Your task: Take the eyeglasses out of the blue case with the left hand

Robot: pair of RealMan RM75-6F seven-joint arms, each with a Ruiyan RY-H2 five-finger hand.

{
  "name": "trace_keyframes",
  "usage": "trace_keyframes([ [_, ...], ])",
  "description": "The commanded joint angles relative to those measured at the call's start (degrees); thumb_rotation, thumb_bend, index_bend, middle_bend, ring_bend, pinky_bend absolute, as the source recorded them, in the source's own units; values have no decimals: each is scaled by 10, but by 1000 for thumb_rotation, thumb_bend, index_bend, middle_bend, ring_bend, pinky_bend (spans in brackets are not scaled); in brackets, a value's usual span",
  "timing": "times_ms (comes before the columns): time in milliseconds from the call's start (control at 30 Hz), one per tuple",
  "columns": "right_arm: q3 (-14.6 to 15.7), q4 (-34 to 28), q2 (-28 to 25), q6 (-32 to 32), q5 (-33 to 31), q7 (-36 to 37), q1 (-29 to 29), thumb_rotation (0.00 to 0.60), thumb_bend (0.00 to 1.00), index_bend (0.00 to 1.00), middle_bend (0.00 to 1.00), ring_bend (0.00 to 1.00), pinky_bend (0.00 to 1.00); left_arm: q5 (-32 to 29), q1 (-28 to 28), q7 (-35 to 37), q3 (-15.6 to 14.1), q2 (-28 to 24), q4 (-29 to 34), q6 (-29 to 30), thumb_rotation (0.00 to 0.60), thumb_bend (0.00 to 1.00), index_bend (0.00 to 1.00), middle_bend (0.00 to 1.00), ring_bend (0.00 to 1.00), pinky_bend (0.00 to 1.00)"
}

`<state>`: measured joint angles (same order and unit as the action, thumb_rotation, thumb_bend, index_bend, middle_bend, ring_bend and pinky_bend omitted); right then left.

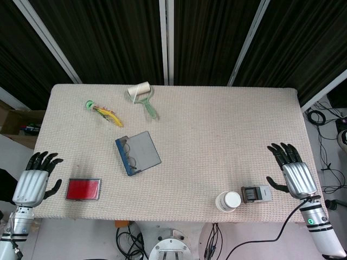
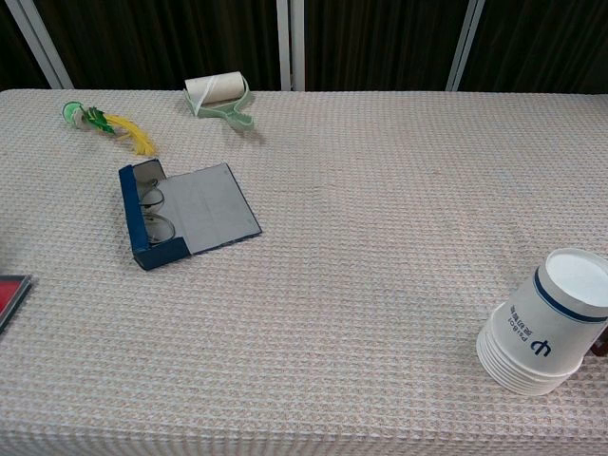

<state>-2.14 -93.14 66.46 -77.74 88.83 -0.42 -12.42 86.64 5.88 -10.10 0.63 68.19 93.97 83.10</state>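
**Both hands idle at the desk edges, eyeglasses in the open case**

The left hand (image 1: 33,181), silver-backed with black fingers, sits at the near left corner of the desk (image 1: 227,135), which is covered in a beige woven cloth. Its fingers are spread apart and hold nothing; the fingertips reach just over the desk edge, and they do not touch the cloth. Just beside it on the desk lies a flat red rectangular box (image 1: 83,189), apart from the hand.

The right hand (image 1: 293,172) lies at the near right edge, fingers likewise spread wide and empty. Near its thumb rests a small grey and black stamp-like device (image 1: 255,193), and next to that a stack of white paper cups (image 2: 546,326) with a dark blue band, standing upside down.

The blue rectangular eyeglass case (image 2: 180,214) lies open left of the desk's middle, well apart from both hands, its grey-lined lid folded flat on the cloth. The thin-framed eyeglasses (image 2: 152,214) rest inside the case's tray, along its left side.

Toward the far edge lie a pale green lint roller with a white roll (image 1: 142,95) and a green-handled toy with yellow feathers (image 1: 104,112).
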Motion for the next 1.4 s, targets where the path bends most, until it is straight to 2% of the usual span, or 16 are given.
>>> trace_keyframes([
  [33,-1,1,1,3,-2,-1,-1,600,176,117,110,0,62,-3,2,0,0,2,-2,-5,600,335,248,154,75,95],
  [333,-6,4,2,14,-8,-1,-9,600,176,117,111,0,62,-5,16,-4,5,5,2,-21,600,335,248,154,75,95],
  [600,-9,8,-2,10,-7,6,-11,600,176,117,110,0,62,40,80,-13,20,12,21,-75,600,347,267,154,75,95],
  [700,-13,5,-9,3,-6,3,-10,600,176,117,110,0,62,66,120,-10,20,18,29,-120,600,408,284,154,75,95],
  [833,-20,-4,-20,-9,-8,-3,-8,600,176,117,110,0,62,74,169,-22,24,34,31,-182,600,566,303,119,71,95],
  [1000,-26,-16,-34,-17,-10,-9,-6,600,176,117,110,0,62,59,203,-73,31,64,34,-226,600,665,340,6,25,93],
  [1233,-24,-15,-34,-10,-10,-4,-9,600,176,117,110,0,62,26,228,-131,35,106,34,-256,600,669,343,0,16,91],
  [1400,-22,-6,-28,-6,-10,5,-11,600,176,117,110,0,62,-27,242,-191,45,137,19,-276,600,668,342,0,15,91],
])
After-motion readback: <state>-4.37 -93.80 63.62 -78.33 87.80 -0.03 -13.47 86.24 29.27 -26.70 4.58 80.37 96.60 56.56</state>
